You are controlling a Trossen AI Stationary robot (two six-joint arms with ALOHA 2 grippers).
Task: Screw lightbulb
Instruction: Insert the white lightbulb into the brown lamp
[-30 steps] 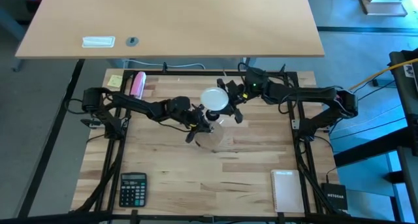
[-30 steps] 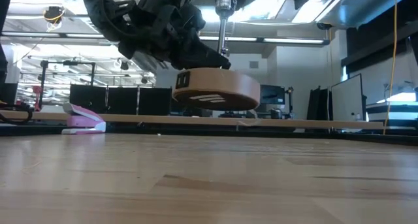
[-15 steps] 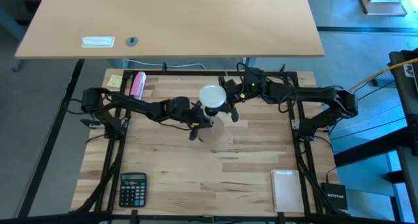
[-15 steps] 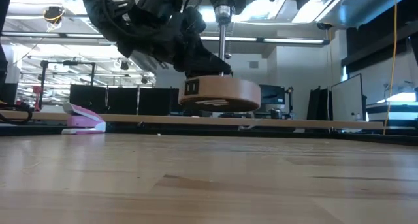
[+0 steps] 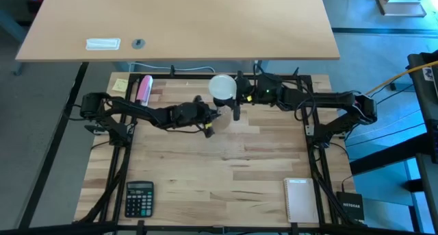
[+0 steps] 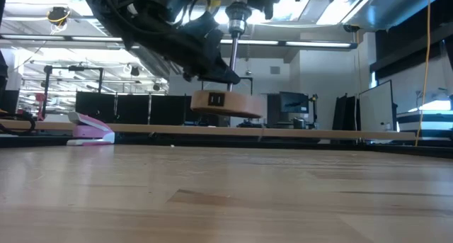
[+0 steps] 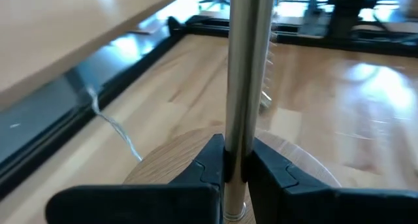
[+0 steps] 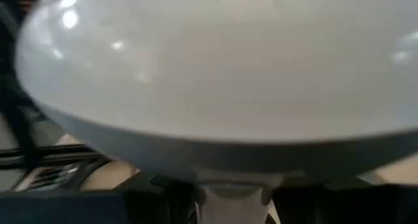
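Observation:
A small lamp is held up between both arms: a round wooden disc [image 6: 225, 103] with a thin metal rod [image 6: 232, 52] rising from it, and the white globe lightbulb [image 5: 222, 86] on top. My left gripper [image 5: 211, 118] is shut on the rod just above the disc. My right gripper [image 5: 235, 101] is shut on the lightbulb, which fills the right wrist view [image 8: 215, 67]. In the high view the disc shows faintly below the bulb. My left gripper pinches the metal rod's lower part [image 7: 236, 142] between its two fingers, just above the wooden disc [image 7: 176, 159]. The fingers come level from the table's left and lie across the upright rod. The disc hangs clear of the table. My right gripper has its two fingers [image 8: 170, 198] on either side of the bulb's narrow neck [image 8: 232, 185], under the globe. It comes from the table's right. The globe hides most of the place of contact.
A pink stapler [image 5: 144, 88] and a yellow note [image 5: 120, 85] lie at the far left. A calculator [image 5: 139, 197] lies near left and a notebook [image 5: 299, 199] near right. Black frame rails [image 5: 116, 159] run along both sides. A second tabletop [image 5: 178, 22] stands beyond.
Both grippers have carried the lamp toward the table's far edge. The disc has stayed lifted clear of the table and now stands farther from the low camera. Both holds are unchanged.

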